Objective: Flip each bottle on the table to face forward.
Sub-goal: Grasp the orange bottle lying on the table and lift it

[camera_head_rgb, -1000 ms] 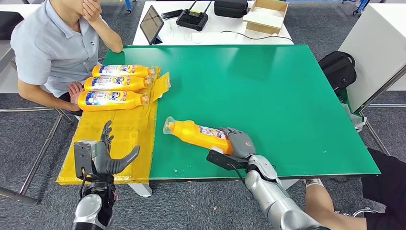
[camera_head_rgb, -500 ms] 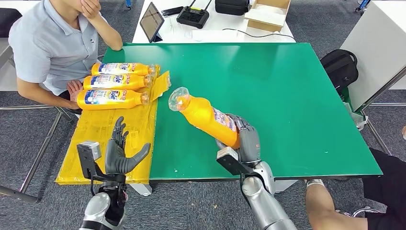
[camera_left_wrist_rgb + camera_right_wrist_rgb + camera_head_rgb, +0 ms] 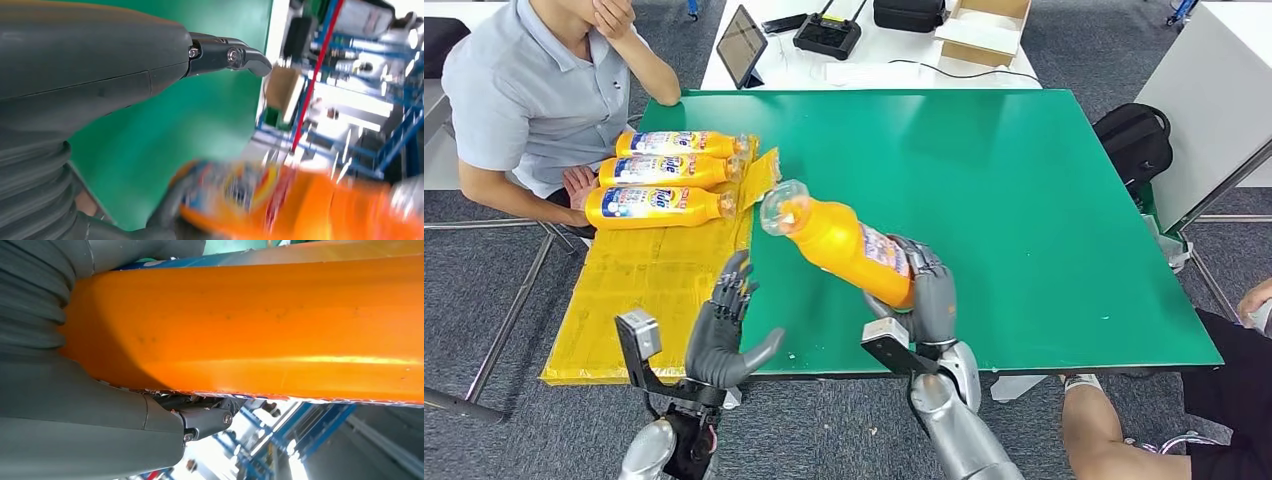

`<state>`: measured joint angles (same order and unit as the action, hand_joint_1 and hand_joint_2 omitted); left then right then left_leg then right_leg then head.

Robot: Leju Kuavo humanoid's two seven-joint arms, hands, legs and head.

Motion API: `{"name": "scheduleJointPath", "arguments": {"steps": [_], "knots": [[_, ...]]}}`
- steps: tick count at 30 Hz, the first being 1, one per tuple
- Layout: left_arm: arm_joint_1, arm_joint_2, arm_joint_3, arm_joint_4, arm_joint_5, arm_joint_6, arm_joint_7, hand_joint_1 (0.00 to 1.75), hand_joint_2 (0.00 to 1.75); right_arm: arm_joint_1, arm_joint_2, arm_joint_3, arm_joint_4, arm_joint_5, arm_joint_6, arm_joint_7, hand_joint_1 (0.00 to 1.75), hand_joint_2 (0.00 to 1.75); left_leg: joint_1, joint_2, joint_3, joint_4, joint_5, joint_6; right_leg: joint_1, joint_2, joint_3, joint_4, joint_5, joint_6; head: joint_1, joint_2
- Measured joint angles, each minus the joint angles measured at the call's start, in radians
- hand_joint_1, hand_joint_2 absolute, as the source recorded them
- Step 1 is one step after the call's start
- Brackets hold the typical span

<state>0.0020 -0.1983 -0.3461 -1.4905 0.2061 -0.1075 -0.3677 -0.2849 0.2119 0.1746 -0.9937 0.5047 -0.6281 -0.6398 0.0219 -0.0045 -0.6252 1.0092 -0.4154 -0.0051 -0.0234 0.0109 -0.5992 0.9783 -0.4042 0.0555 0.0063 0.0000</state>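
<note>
Green table (image 3: 1044,200); right hand (image 3: 929,295) holds orange bottle (image 3: 839,240) tilted; left hand (image 3: 724,335) spread

Tilted orange bottle (image 3: 844,245) (three more lying) (image 3: 664,172)

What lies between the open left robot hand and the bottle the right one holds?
Nothing: in the head view, only bare green table shows between left robot hand and orange bottle.

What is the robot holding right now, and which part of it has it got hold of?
The right robot hand grips the orange bottle around its base end, cap pointing away. The left robot hand holds nothing, fingers spread.
</note>
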Motion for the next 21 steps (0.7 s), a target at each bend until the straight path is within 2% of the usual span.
{"name": "scheduleJointPath", "arguments": {"steps": [4,9,21], "knots": [[-0.008,0.002,-0.050,0.006,0.048,-0.035,0.033,0.00,1.75,-0.060,0.019,0.032,0.081,0.010,0.005,0.013,1.70,1.75,0.000,0.000,0.000,0.000,0.000,0.000,0.000,0.000,0.000,0.000,0.000,0.000,0.000,0.000],[-0.026,0.002,-0.091,0.037,0.053,-0.035,0.038,0.00,1.75,-0.134,0.033,0.058,0.166,0.036,-0.002,0.022,1.69,1.75,0.000,0.000,0.000,0.000,0.001,0.000,0.000,0.000,0.000,0.000,0.000,0.000,0.000,0.000],[-0.071,-0.004,-0.098,0.120,0.064,0.026,0.039,0.00,1.75,-0.196,0.078,0.132,0.273,0.075,0.021,0.047,1.75,1.75,0.000,0.000,-0.001,0.000,0.000,0.000,0.000,0.000,-0.001,0.000,0.000,0.000,0.000,0.000]]}}
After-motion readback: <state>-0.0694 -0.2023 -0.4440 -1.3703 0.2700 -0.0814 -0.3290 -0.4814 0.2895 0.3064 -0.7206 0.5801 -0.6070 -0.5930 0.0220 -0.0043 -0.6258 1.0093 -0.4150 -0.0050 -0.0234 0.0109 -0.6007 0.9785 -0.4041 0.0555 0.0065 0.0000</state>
